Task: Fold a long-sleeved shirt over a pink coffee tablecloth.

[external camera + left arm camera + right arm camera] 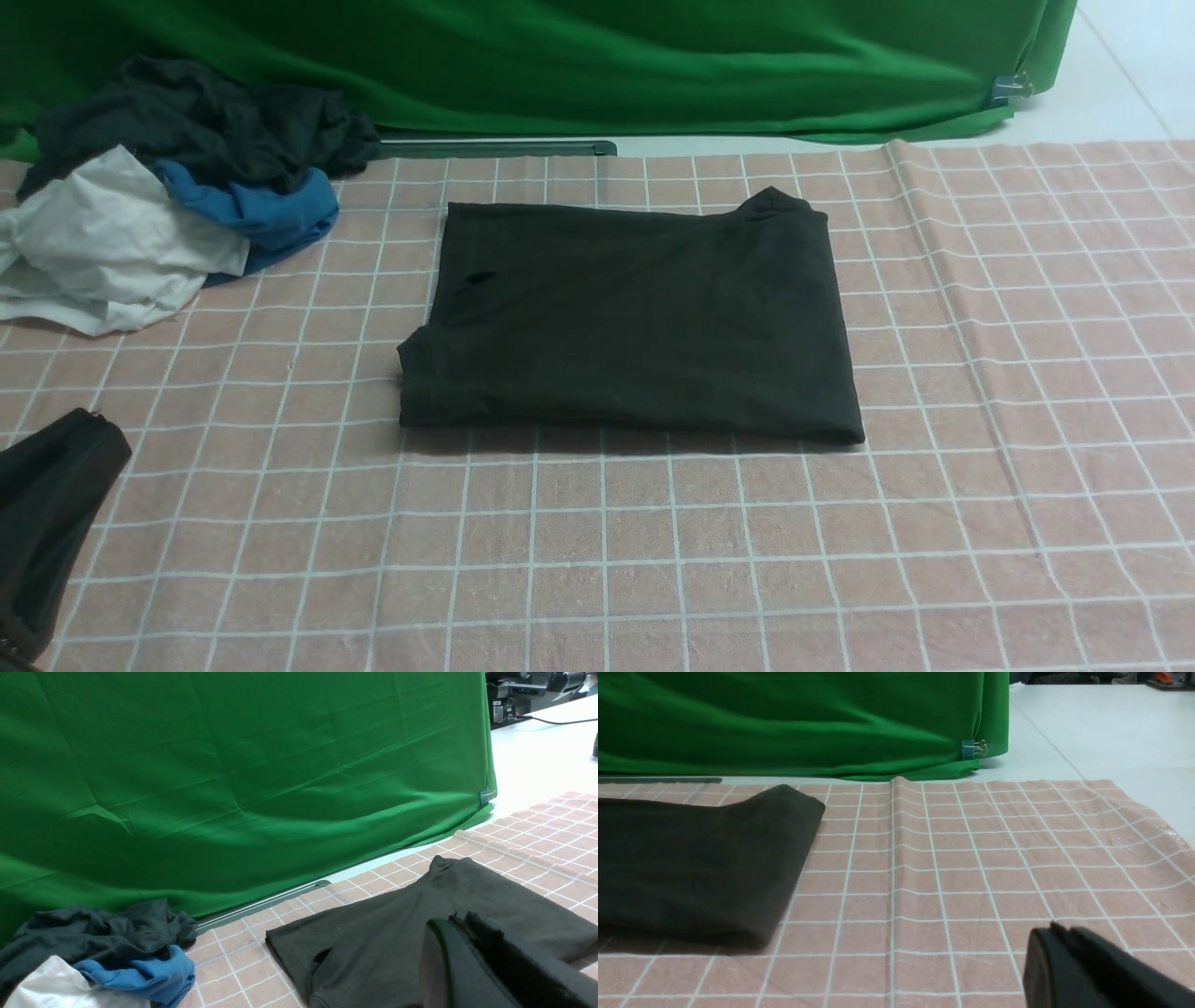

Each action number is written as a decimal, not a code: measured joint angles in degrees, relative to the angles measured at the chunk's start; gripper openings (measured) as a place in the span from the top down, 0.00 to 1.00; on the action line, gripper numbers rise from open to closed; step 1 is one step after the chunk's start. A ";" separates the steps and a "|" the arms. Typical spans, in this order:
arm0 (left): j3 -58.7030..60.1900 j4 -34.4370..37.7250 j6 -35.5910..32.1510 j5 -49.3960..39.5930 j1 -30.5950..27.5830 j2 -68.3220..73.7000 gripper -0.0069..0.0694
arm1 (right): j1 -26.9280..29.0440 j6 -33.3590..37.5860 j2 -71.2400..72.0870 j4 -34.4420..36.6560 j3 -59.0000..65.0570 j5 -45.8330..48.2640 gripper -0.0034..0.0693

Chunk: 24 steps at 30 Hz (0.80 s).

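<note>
One tidy rectangle is in sight from the front: the long-sleeved shirt lies folded mid-way across the pink coffee tablecloth. In my left wrist view, the left gripper sits pressed together, empty, well to the left of the shirt. My right wrist view shows the right gripper closed, empty, well clear.
</note>
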<state>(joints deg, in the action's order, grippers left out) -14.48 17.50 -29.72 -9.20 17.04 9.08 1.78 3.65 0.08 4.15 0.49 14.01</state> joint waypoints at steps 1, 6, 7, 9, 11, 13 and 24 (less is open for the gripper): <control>0.00 0.00 0.00 0.00 0.00 0.00 0.88 | 0.00 0.00 0.00 0.00 0.00 0.06 0.92; 0.00 0.00 0.00 0.00 0.00 0.00 0.88 | 0.00 0.00 0.00 0.00 0.00 0.09 0.92; 0.00 0.00 0.00 0.00 0.00 0.00 0.88 | 0.00 0.00 0.00 0.00 0.00 0.09 0.92; 0.00 0.00 0.00 -0.02 0.00 -0.06 0.88 | 0.00 0.00 0.00 0.00 0.00 0.09 0.92; 0.46 0.00 0.05 0.28 -0.12 -0.56 0.88 | 0.00 0.00 0.00 0.00 0.00 0.12 0.92; 1.88 0.00 1.48 0.94 -1.34 -1.29 0.88 | 0.00 0.00 0.00 0.00 0.00 0.12 0.92; 11.19 0.83 5.87 -4.75 -14.83 -8.90 0.88 | 0.00 -0.02 0.00 0.00 0.00 0.12 0.90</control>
<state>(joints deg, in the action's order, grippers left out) -3.30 18.33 -23.85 -13.95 2.21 0.18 1.78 3.64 0.08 4.15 0.49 14.13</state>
